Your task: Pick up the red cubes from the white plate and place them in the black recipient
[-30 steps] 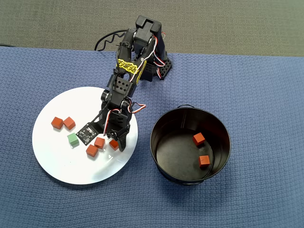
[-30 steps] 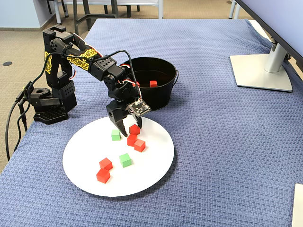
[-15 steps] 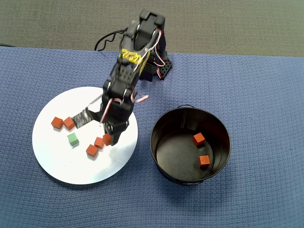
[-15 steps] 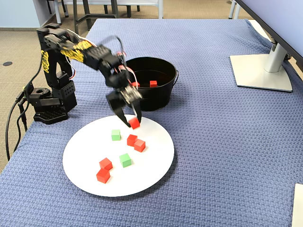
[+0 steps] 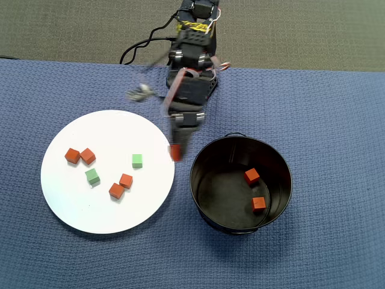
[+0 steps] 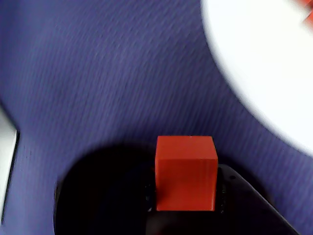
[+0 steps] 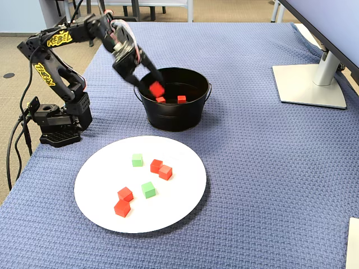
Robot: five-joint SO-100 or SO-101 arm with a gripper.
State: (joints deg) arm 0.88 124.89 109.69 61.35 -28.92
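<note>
Woven blue cloth (image 5: 313,120) with a coarse waffle texture across the whole table. Large round glossy white plate (image 5: 72,205) (image 7: 168,213) at lower left of the overhead view, flat with a shallow rim. Round black metal pot (image 5: 204,201) (image 7: 174,120) just right of the plate there, near but not touching it, with tall straight walls, a thin wire handle and a shiny dark base.

Black two-finger gripper (image 5: 175,150) (image 7: 155,87) clamped on 1 small orange-red matte cube (image 5: 175,152) (image 6: 186,171) (image 7: 157,88), held in the air. In the overhead view, cube between plate edge and pot rim, upper middle of the frame. In the fixed view, cube in front of the pot's left rim, upper centre-left. In the wrist view, cube sharp-edged and square-faced at lower centre, dark jaw parts pressed at its sides, blurred blue cloth behind and a white plate edge at upper right.

4 more orange-red cubes on the plate: a touching pair (image 5: 80,156) (image 7: 122,202) near its left edge in the overhead view and a touching pair (image 5: 121,186) (image 7: 160,169) nearer its middle. 2 green cubes (image 5: 137,161) (image 5: 92,176) of the same size on the plate, apart from each other. 2 orange-red cubes (image 5: 251,176) (image 5: 258,203) on the pot floor, apart from each other.
</note>
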